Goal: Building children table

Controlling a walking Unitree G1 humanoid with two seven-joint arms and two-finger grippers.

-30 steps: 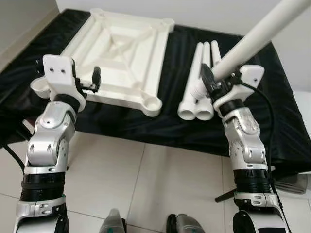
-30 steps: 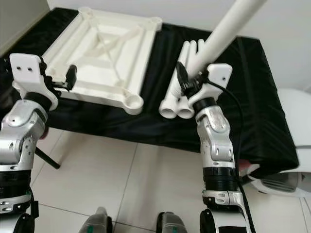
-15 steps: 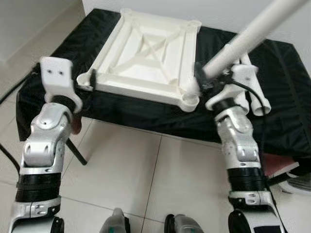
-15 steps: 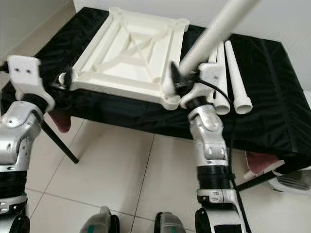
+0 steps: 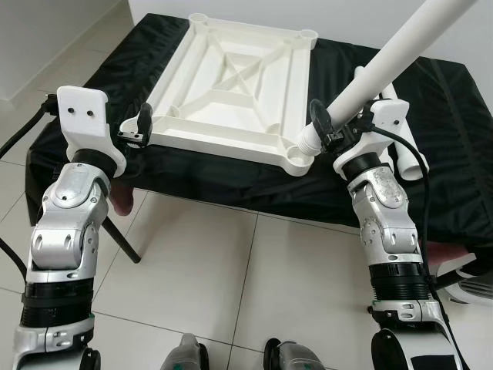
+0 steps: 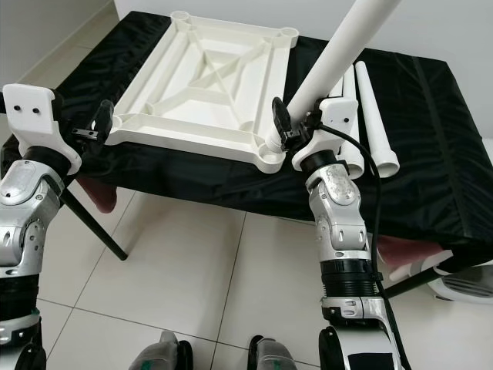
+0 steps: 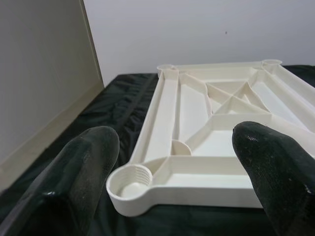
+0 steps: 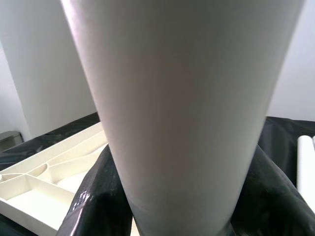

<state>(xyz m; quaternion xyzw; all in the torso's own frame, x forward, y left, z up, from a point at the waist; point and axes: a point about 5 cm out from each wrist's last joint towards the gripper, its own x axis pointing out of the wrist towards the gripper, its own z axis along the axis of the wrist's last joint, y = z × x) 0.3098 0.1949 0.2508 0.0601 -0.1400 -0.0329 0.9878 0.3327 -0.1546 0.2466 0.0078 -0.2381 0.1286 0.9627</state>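
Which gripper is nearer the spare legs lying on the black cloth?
Right. The right gripper, shut on a leg, is just beside the spare legs; the left gripper is across the tabletop.

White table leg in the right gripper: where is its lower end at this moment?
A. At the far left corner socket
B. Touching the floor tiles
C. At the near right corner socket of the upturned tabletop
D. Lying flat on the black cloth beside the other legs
C: the right gripper holds the table leg tilted, its lower end at the near right corner socket of the upturned tabletop.
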